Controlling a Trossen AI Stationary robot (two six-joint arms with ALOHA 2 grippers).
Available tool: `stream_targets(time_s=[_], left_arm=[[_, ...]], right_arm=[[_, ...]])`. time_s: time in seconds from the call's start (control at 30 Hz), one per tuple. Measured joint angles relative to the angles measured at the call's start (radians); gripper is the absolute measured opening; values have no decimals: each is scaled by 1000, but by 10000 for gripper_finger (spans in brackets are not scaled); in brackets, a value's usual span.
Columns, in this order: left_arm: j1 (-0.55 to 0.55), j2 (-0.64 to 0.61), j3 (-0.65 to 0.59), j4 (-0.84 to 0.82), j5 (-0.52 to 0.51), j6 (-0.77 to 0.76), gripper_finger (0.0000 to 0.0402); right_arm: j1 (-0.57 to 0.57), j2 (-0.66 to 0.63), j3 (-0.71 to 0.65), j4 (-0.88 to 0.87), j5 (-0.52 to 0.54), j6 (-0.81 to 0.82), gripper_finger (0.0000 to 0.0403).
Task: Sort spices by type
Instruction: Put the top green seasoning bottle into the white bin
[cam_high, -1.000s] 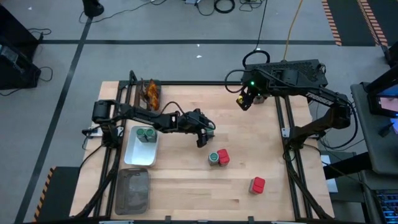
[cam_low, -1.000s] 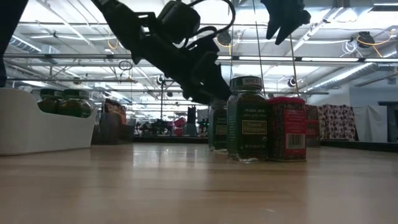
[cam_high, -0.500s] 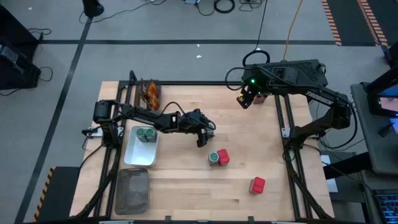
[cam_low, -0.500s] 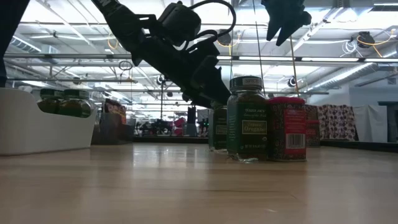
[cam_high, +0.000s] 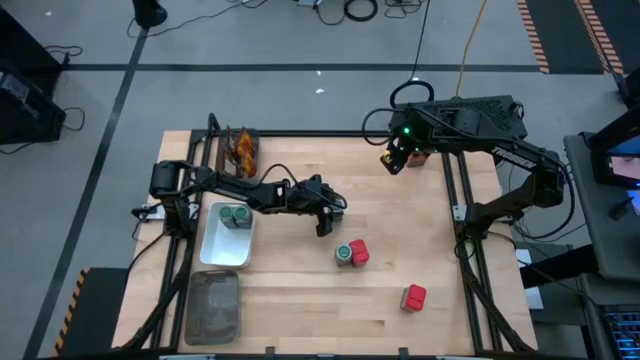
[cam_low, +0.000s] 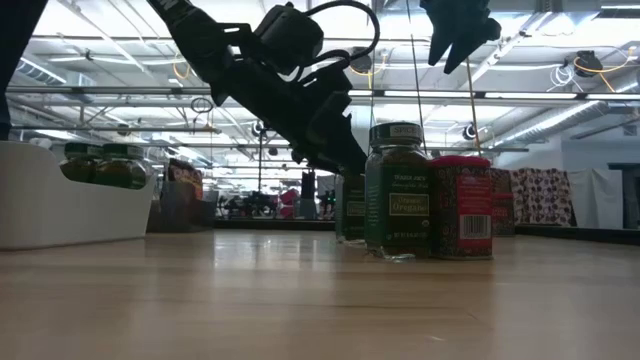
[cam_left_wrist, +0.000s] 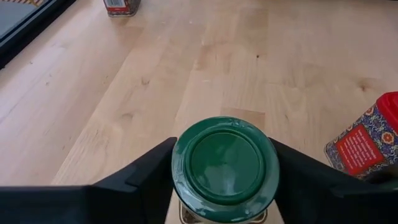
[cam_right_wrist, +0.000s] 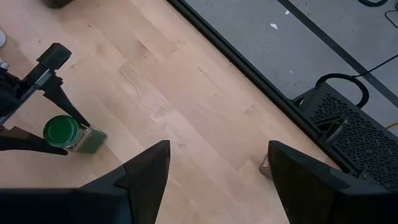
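My left gripper (cam_high: 325, 222) hangs open over mid-table, its fingers on either side of a green-lidded jar (cam_left_wrist: 225, 167) that stands upright on the wood and also shows in the right wrist view (cam_right_wrist: 62, 132). Just nearer stand a second jar (cam_high: 343, 253) and a red packet (cam_high: 359, 251), side by side. Another red packet (cam_high: 413, 297) sits near the right front. Two jars (cam_high: 233, 216) stand in the white tray (cam_high: 215, 252). Brown-orange sachets (cam_high: 242, 150) lie at the far left. My right gripper (cam_high: 393, 160) waits open, high over the far right corner. My left gripper comes at the jar from above, slanting down, with one finger (cam_left_wrist: 155, 168) on each side of the green lid (cam_left_wrist: 186, 163). The fingers stand close against the lid, and I cannot tell whether they touch it. The jar stands upright on the table.
A dark grey tray (cam_high: 213, 305) lies at the near left, in front of the white tray. A small reddish item (cam_right_wrist: 266, 165) sits by the right rail at the far right. The black frame rails (cam_high: 462, 240) run along both sides. Bare wood lies between the jars and the right rail.
In the low view my left gripper has sunk a little lower toward the jar beneath it. The jars and packets have stayed in place.
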Motion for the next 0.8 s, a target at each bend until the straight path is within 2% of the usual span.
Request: stream_targets(time_s=[0.07,0.3,0.43,0.57,0.8], left_arm=[[0,0,0,-1,0,0,211],[0,-15,17,-3,23,-53,210],[0,-68,30,-13,23,-57,210],[1,-167,31,-69,19,-128,210],[-12,-404,31,-424,-30,-228,210]], right_arm=[[0,0,0,0,0,0,254],[0,0,0,0,0,0,254],[0,0,0,-2,0,-2,254],[0,0,0,-11,0,-9,254],[0,0,0,2,0,-22,254]])
